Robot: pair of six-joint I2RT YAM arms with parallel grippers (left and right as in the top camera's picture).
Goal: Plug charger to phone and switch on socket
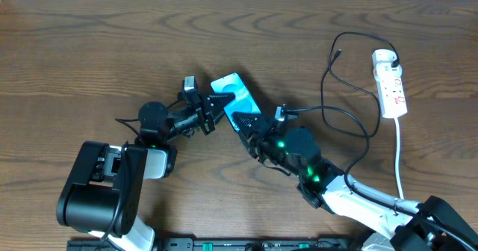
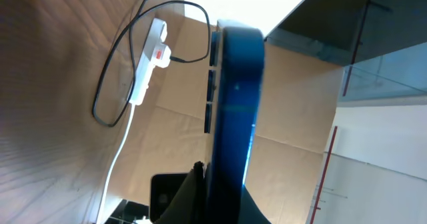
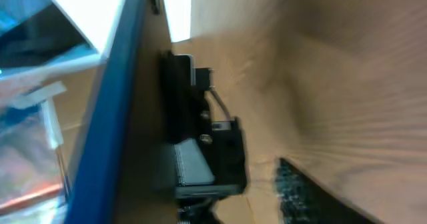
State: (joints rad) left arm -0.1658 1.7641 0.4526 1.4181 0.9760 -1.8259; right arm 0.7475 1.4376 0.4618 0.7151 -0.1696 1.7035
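The phone (image 1: 233, 90), cyan screen up, is lifted at the table's middle. My left gripper (image 1: 218, 103) is shut on its left edge. In the left wrist view the phone (image 2: 237, 104) stands edge-on, blue, between the fingers (image 2: 230, 204). My right gripper (image 1: 245, 122) is open at the phone's near end. In the right wrist view the phone's edge (image 3: 107, 117) lies left of the fingers (image 3: 200, 184). The charger (image 1: 328, 72) loops on the table, its tip (image 1: 337, 54) free and its other end plugged into the socket (image 1: 391, 83). The socket (image 2: 150, 57) and charger (image 2: 107, 71) also show in the left wrist view.
The socket's white cord (image 1: 398, 154) runs toward the front edge at the right. A second black cable (image 1: 351, 120) runs from the right wrist back along the arm. The left arm's base (image 1: 104, 187) stands at the front left.
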